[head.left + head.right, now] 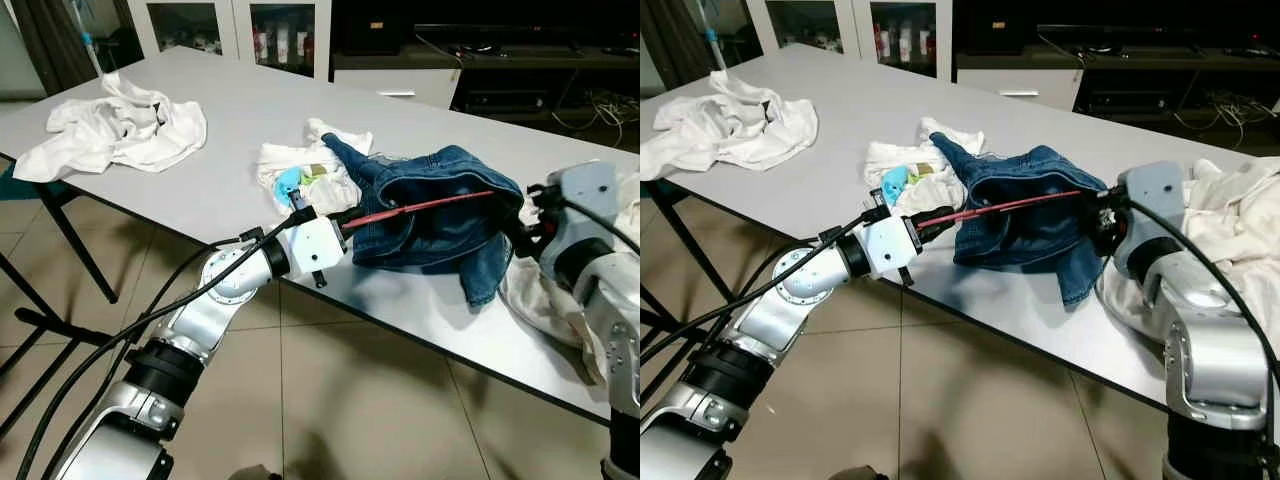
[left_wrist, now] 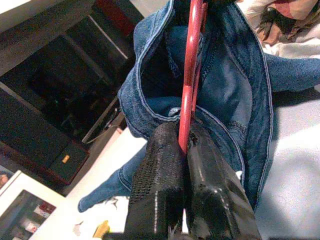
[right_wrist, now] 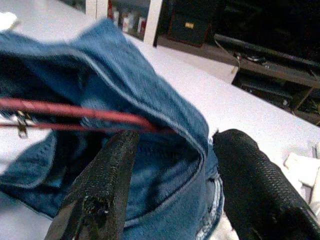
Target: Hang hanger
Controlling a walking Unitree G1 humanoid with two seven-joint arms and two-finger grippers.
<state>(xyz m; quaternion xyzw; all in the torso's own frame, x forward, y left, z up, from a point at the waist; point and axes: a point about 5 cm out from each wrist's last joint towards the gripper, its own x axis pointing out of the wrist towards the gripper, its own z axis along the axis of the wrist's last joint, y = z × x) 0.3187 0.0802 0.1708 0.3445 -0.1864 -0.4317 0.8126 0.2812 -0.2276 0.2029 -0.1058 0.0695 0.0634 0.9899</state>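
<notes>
A thin red hanger [image 1: 420,208] lies threaded through a blue denim garment [image 1: 440,235] near the front edge of the grey table [image 1: 240,110]. My left gripper [image 1: 343,222] is shut on the hanger's near end; in the left wrist view its fingers [image 2: 155,185] pinch the red wire [image 2: 189,75] in front of the denim opening [image 2: 235,85]. At the garment's right end is my right gripper [image 1: 1102,222]. In the right wrist view it is open [image 3: 175,145], its fingers on either side of the denim edge [image 3: 150,95], with the red hanger [image 3: 75,111] just beside one finger.
A crumpled white garment [image 1: 115,130] lies at the table's far left. A white cloth with a light blue item [image 1: 300,175] sits behind the denim. More white fabric [image 1: 1230,230] is piled at the right by my right arm. Cabinets [image 1: 240,25] stand behind; tiled floor [image 1: 380,400] lies below.
</notes>
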